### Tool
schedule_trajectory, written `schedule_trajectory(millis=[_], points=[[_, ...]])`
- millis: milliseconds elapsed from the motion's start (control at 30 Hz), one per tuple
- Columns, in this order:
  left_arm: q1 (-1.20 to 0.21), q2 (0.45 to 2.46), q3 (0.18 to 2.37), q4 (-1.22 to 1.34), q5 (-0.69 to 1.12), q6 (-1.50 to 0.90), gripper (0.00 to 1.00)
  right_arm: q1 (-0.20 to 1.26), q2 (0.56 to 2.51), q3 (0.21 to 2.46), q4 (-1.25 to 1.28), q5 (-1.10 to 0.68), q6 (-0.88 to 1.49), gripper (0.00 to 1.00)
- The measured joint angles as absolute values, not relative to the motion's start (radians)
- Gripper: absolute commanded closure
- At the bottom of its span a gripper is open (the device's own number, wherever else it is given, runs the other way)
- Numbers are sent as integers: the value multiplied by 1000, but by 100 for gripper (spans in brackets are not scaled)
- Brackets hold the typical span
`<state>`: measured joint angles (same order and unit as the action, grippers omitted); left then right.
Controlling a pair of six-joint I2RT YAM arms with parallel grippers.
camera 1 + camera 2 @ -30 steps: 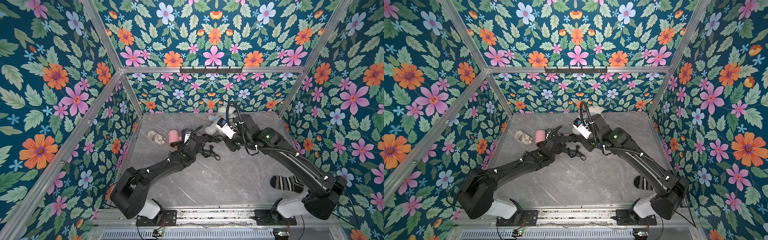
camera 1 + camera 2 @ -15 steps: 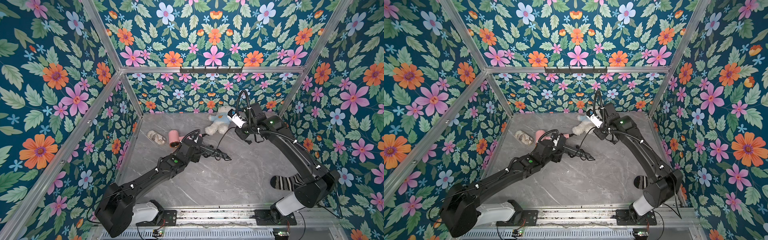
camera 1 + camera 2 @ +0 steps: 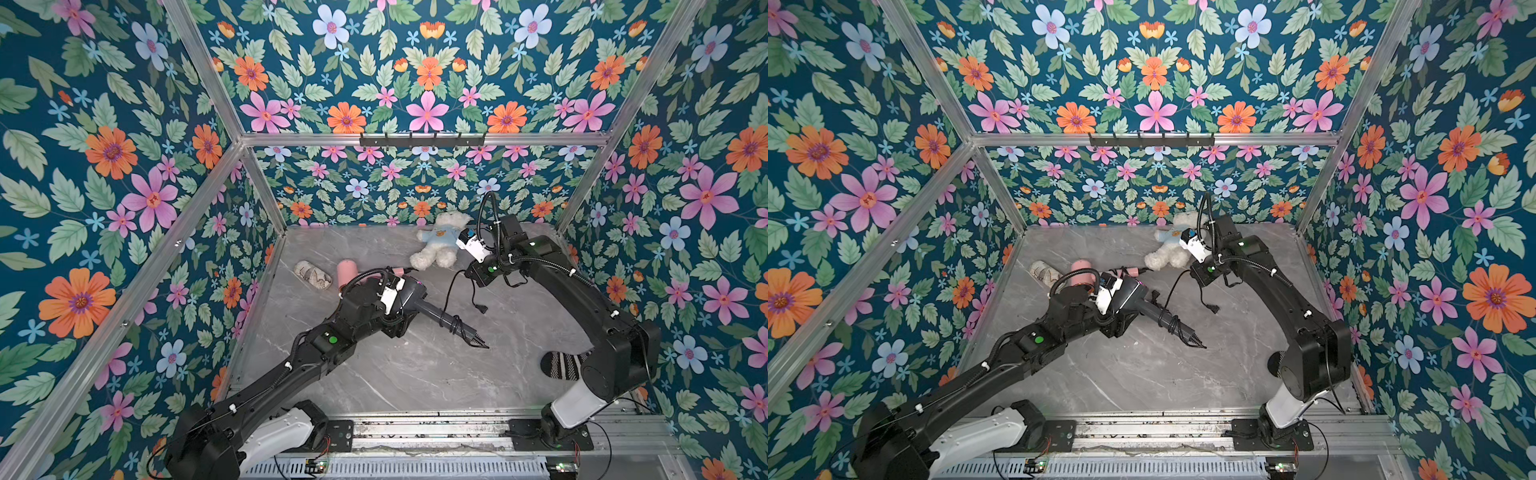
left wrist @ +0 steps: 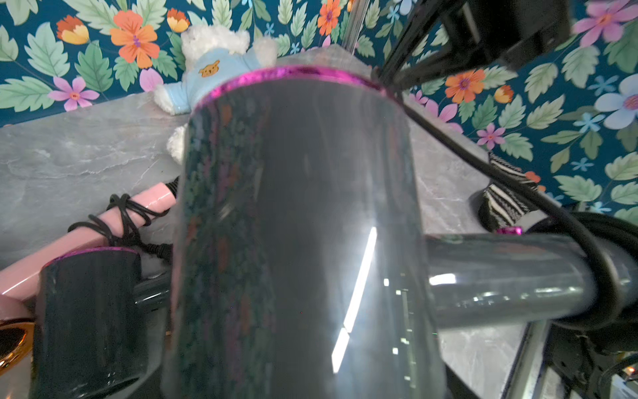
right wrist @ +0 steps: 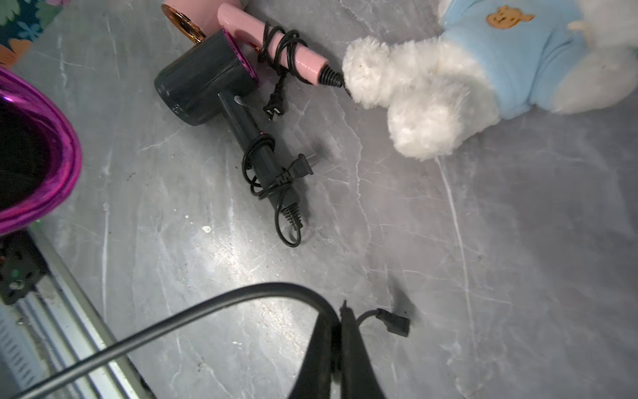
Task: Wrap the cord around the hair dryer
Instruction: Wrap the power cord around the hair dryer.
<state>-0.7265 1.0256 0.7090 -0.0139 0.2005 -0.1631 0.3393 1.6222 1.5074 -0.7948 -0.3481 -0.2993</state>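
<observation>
A dark grey hair dryer with a magenta rim is held above the table, my left gripper shut on its barrel. The barrel fills the left wrist view and hides the fingers. Its handle points to the front right, with black cord coils wound round it. From there the cord rises to my right gripper, which is shut on it close to the plug. The plug hangs free just above the table.
A second dark dryer and a pink dryer, both with wound cords, lie at the back left under my left arm. A white teddy bear lies at the back, a patterned pouch at the left, a striped sock at the front right.
My right gripper has moved to the right and down. My left arm has carried the dryer forward and to the right.
</observation>
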Motion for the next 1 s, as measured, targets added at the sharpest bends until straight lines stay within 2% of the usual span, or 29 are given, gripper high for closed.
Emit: schedule_trajectory(millis=[400, 733, 1000], points=[[-721, 1114, 743, 194, 170, -390, 100, 333, 1503, 1102, -361, -503, -44, 100], [-721, 1230, 765, 263, -84, -539, 100, 332, 1380, 770, 25, -600, 238, 100], [-742, 1324, 804, 266, -344, -602, 100, 421, 1296, 783, 46, -574, 336, 100]])
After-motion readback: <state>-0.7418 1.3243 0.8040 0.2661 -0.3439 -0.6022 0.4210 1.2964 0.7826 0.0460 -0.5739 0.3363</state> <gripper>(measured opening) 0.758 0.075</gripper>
